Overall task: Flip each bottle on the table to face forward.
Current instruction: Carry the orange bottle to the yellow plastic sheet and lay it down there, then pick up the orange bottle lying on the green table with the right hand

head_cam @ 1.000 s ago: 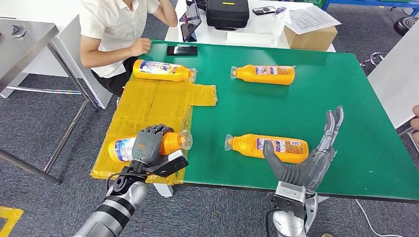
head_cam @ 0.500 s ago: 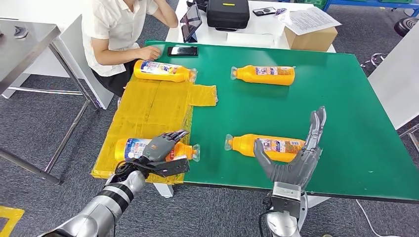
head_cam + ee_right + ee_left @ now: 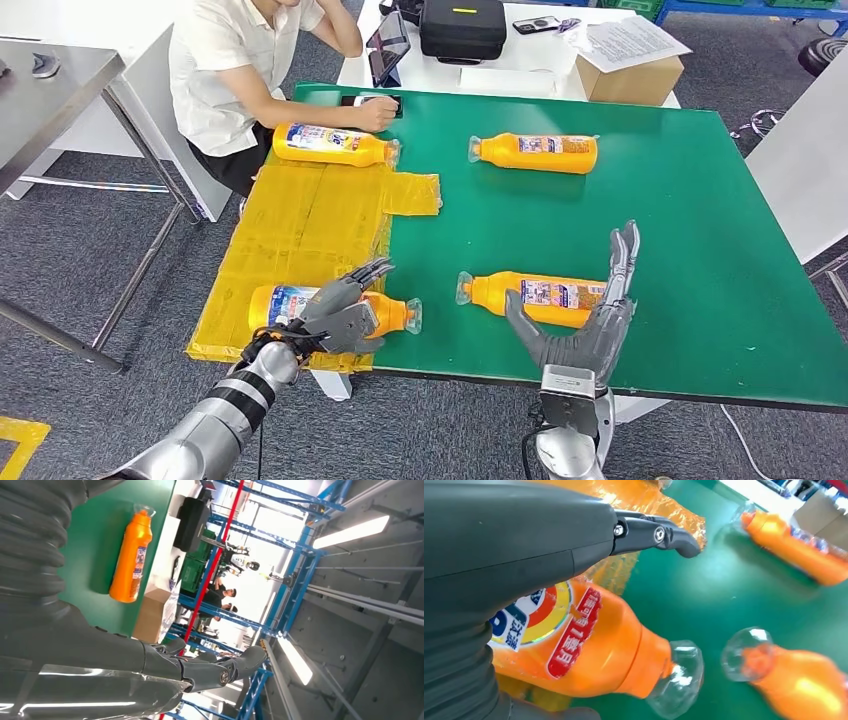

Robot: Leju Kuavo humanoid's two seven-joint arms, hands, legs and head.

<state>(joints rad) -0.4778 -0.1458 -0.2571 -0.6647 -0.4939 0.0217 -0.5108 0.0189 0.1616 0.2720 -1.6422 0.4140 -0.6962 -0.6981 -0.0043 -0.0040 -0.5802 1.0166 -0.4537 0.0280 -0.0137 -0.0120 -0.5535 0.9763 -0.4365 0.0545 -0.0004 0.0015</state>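
Green covers most of the desk [image 3: 690, 250], with a patch of yellow taped cardboard [image 3: 300, 230] on its left side, and four orange bottles lie on their sides across it.

Near left, the left robot hand [image 3: 335, 310] moves open over the near-left bottle [image 3: 390, 313], fingers clear of its body and pointing toward the far right; the bottle lies on the yellow patch with its clear cap reaching onto the green. From the left wrist camera the label faces up under the palm, and the fingers look open and held off the bottle rather than clamped around it, so the hand is not gripping it.

Just right of that, the near-right bottle [image 3: 540, 295] lies with its cap pointing left. The right robot hand [image 3: 590, 325] stands at this bottle's near side, open, thumb spread left and fingers straight, pointing away toward the far edge, holding nothing.

Farther back, the far-left bottle [image 3: 335, 145] lies at the far edge of the yellow patch, cap to the right, and the far-right bottle [image 3: 535, 152] lies on the green, cap to the left.

At the far left corner a person in a white shirt [image 3: 235, 75] sits with a hand on a phone [image 3: 372, 100]. Beyond the desk there are a black case [image 3: 460, 28] and a cardboard box [image 3: 630, 72].
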